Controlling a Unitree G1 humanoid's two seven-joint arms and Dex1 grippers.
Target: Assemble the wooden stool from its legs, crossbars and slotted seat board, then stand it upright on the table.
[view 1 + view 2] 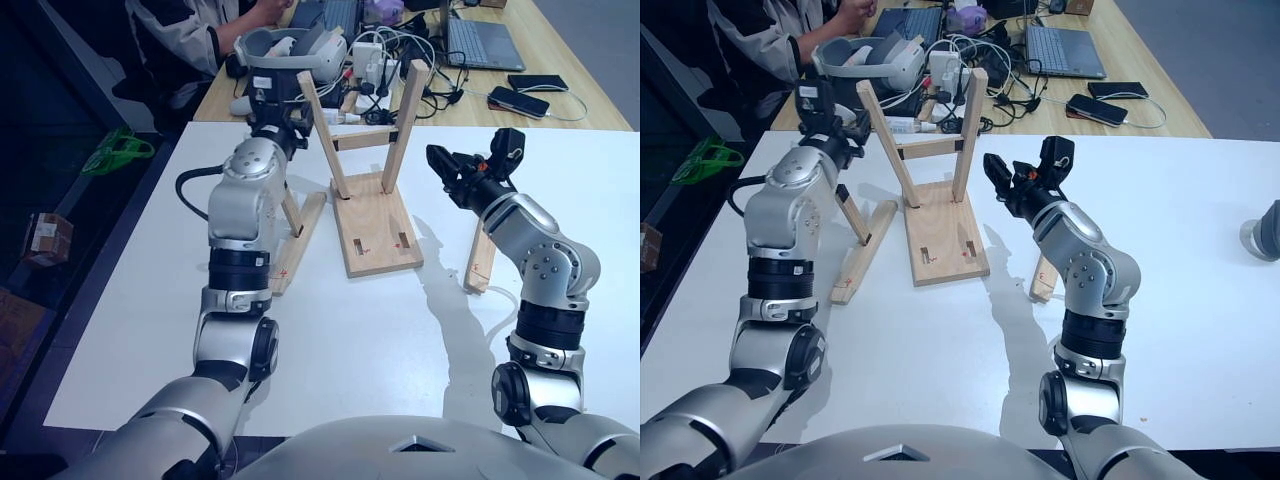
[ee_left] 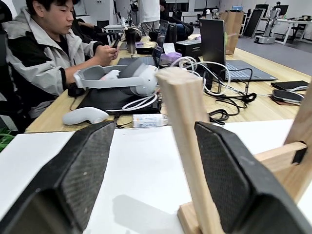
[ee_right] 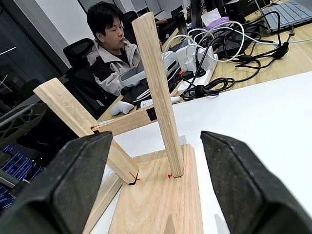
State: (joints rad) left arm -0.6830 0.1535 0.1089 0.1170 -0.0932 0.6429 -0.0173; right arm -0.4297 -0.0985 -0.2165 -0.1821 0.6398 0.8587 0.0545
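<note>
White bench (image 1: 150,300) carries the slotted seat board (image 1: 375,225), lying flat between the two grippers. Two legs (image 1: 325,135) rise from it, joined by a crossbar (image 1: 362,140). A loose leg (image 1: 480,262) lies below the right gripper (image 1: 1026,160), which is spread and empty. The left gripper (image 2: 153,131) is released too, a wooden upright (image 2: 187,146) standing just beyond its fingers.

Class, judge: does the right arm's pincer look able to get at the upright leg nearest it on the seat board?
Probably yes. The right pincer is open and empty, facing that upright leg, with nothing between them.
</note>
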